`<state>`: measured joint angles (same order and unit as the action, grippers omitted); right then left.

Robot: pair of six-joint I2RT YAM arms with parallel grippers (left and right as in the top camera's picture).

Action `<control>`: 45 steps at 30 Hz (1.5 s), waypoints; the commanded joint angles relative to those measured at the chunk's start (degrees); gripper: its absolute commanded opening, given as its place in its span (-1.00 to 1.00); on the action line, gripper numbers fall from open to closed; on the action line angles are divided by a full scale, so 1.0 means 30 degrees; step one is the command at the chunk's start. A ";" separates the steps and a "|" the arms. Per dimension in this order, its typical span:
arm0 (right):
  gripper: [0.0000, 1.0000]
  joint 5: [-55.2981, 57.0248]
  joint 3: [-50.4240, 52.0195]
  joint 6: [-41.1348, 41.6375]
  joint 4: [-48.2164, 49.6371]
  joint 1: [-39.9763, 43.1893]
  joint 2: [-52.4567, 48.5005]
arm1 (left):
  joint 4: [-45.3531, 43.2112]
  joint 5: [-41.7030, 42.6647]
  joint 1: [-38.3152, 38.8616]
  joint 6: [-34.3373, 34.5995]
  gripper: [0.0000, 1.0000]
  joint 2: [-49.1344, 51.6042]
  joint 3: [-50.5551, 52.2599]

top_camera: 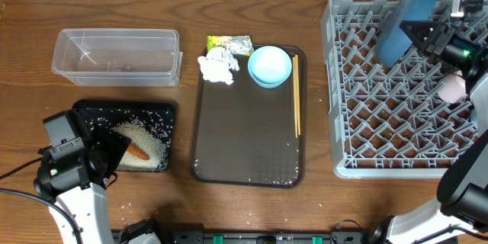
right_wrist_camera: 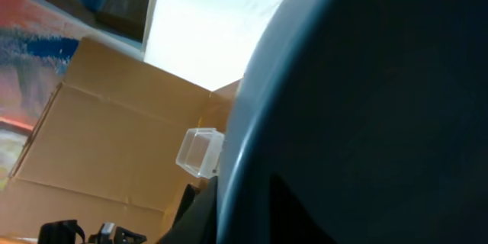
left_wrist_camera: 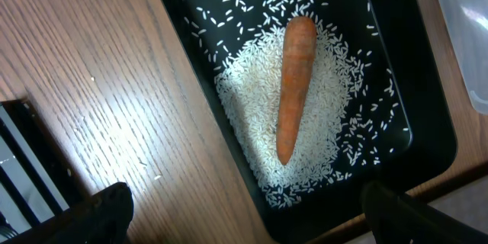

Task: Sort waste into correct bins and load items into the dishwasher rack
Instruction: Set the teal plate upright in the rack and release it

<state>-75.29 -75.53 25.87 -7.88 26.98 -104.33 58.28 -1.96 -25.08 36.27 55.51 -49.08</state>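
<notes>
Over the back of the grey dishwasher rack (top_camera: 366, 122), the large dark blue bowl (top_camera: 404, 24) stands on edge, with my right gripper (top_camera: 418, 30) opening at its rim. In the right wrist view the bowl (right_wrist_camera: 366, 84) fills the right half of the frame, with one finger (right_wrist_camera: 200, 206) outside the rim and the other inside. My left gripper (top_camera: 107, 156) (left_wrist_camera: 248, 213) hangs open over the near edge of the black tray (top_camera: 164, 114), which holds white rice (left_wrist_camera: 252, 107) and an orange carrot (left_wrist_camera: 296, 84). The small light blue bowl (top_camera: 270, 66), chopsticks (top_camera: 296, 95), tissue (top_camera: 218, 67) and snack wrapper (top_camera: 230, 43) lie on the brown tray (top_camera: 244, 137).
A clear plastic tub (top_camera: 116, 57) stands at the back left, behind the black tray. A pale cup (top_camera: 453, 86) sits in the rack under my right arm. A few loose rice grains lie on the wood near the black tray.
</notes>
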 commanded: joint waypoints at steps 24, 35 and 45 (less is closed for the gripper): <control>0.86 0.9661 -0.1450 -0.2506 -1.1162 0.0780 1.0703 | 0.0058 -0.0364 -0.0131 0.0306 0.96 -0.0015 0.0109; 0.98 0.9661 -0.1443 -0.3803 -1.5008 -0.2171 1.3792 | 0.0058 -0.0364 -0.0131 0.0306 0.96 -0.0015 0.0109; 0.98 1.4192 -0.1122 -0.6113 -1.4885 -0.9559 1.1693 | 0.0058 -0.0364 -0.0131 0.0306 0.96 -0.0015 0.0109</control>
<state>-39.66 -79.02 12.60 -53.01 4.69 -66.22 58.30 -1.93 -25.08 36.27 55.51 -48.86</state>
